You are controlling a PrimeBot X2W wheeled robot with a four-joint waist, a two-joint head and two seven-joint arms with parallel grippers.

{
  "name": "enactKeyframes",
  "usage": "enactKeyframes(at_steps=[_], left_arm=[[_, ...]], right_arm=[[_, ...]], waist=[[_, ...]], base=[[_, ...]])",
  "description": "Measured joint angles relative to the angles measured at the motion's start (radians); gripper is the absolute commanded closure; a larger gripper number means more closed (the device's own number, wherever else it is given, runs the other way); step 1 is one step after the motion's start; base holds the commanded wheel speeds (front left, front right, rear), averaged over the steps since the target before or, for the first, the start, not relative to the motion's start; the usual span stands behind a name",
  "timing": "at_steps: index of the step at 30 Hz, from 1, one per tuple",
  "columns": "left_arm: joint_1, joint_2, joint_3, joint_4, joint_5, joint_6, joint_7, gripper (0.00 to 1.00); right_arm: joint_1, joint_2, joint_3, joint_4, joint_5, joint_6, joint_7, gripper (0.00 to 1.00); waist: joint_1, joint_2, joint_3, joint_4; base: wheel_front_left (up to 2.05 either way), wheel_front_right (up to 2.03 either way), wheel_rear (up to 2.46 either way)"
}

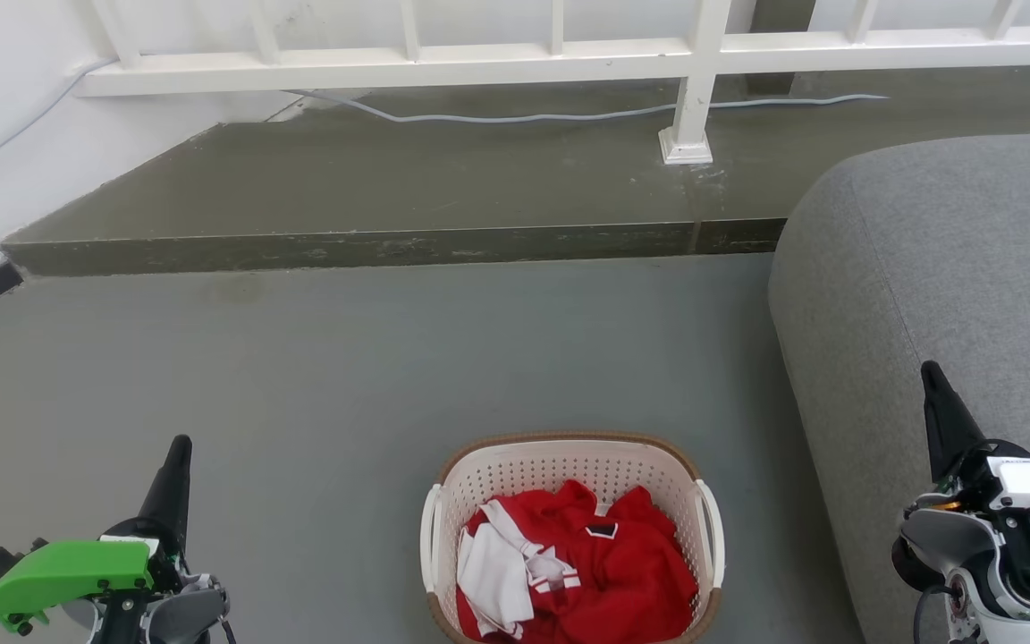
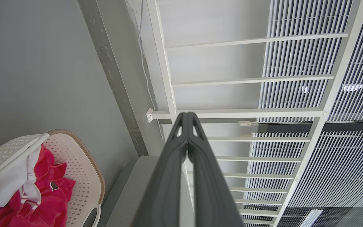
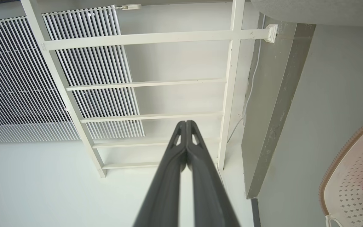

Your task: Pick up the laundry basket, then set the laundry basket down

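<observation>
Head view: the left gripper [image 1: 177, 458] rises at the lower left of the frame and the right gripper [image 1: 937, 398] at the lower right. Each shows as a single dark spike pointing toward the top of the frame and held above the grey floor [image 1: 300, 376]. Both stand well apart from the laundry basket [image 1: 569, 441], which rests on the floor at the bottom centre, between the two arms. The basket holds a red garment [image 1: 631, 572] and a white garment [image 1: 490, 565], and its white loop handles [image 1: 430, 537] sit on the left and right sides, untouched. A grey sofa [image 1: 944, 268] fills the right of the frame just beside the basket, with the right gripper in front of it. Left wrist view: the left gripper [image 2: 187, 119] has its fingers pressed together, nothing between them. This view adds slatted blinds [image 2: 298, 69] behind the white railing [image 2: 247, 113], with the basket [image 2: 83, 164] at the lower left. Right wrist view: the right gripper [image 3: 186, 125] likewise has its fingers closed tip to tip and empty. The basket's rim [image 3: 342, 151] lies at the lower right, and the raised step [image 3: 276, 110] runs down the frame beside it.
</observation>
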Motion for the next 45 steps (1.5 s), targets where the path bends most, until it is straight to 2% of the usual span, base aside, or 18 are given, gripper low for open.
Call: enactKeyframes(at_steps=[45], left_arm=[[-0.001,0.0,0.002,0.005,0.0,-0.002,0.001,1.0]], right_arm=[[0.0,0.0,-0.001,-0.003,0.0,0.001,0.0,1.0]], waist=[[0.0,0.0,0.0,0.0]], base=[[0.0,0.0,0.0]])
